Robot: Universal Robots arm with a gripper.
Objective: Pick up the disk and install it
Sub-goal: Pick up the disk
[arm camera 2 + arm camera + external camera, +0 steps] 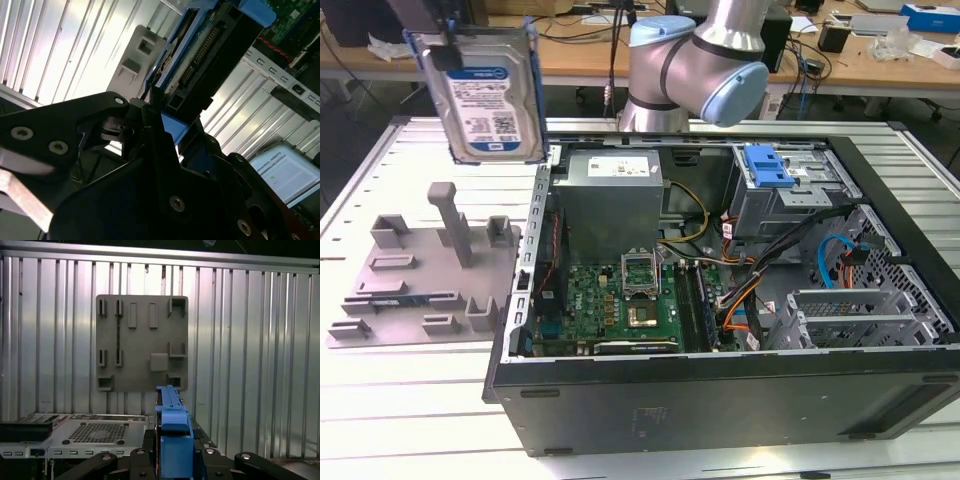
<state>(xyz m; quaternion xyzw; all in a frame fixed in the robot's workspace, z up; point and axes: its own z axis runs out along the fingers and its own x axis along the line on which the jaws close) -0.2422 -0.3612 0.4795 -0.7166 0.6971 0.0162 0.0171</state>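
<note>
1. Fixture (420, 265): gray plate with slots and posts. It lies flat on the table (410, 420), just beside the case (720, 385) on the exterior view's left.
2. Disk (485, 95): up in the air, outside the case, off its far corner on the exterior view's left and above the fixture. It hangs roughly upright with the label facing the camera and the blue frame around the edge. Not in the case.
3. Gripper (442, 50): holds the disk by its top end. In the second wrist view the gripper (150, 110) has its jaws narrow, pinched on the frame of the disk (210, 55).
4. First wrist view: the disk (172, 430) is edge-on in the gripper (172, 462). The fixture (142, 330) lies straight beyond it, with part of the case (90, 432) alongside.
5. Case: lies on the table, open side up.
6. Power supply (610, 195): inside the case at the far wall, on the exterior view's left.
7. Board (620, 310): green, inside the case, nearer than the power supply.
8. Arm (700, 60): silver and pale blue joints, beyond the case's far wall.
9. Cables (750, 290): orange, black and blue bundle inside the case, between board and cage (790, 205).
10. Latch (767, 165): small ridged blue piece on the cage, at the case's far side.
</note>
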